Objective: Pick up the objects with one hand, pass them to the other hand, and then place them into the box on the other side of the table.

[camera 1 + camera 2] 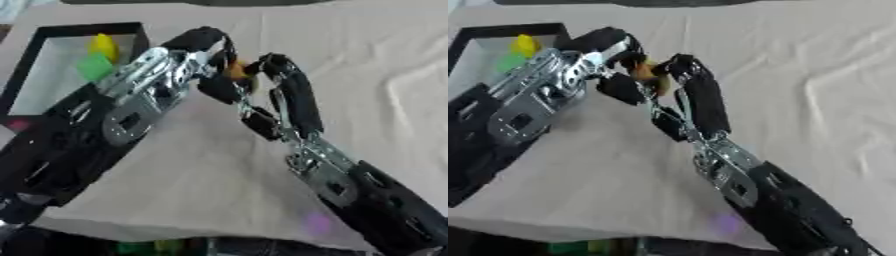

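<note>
My two hands meet above the middle of the tabletop (367, 60), which lies under a pale, creased cloth. Between them sits a small orange object (234, 70), held off the cloth. My right hand (284, 90) comes up from the lower right, and its fingers (293, 95) curl over the orange object from the right side. My left hand (197, 50) reaches in from the left, its fingers (206, 37) bent around the same object from above and the left. Both hands touch it, so it is pinched between them; I cannot tell which hand carries it more. Behind my left arm, at the far left, stands the black-rimmed box (83, 29), with a yellow piece (105, 46) and a green piece (94, 66) inside.
</note>
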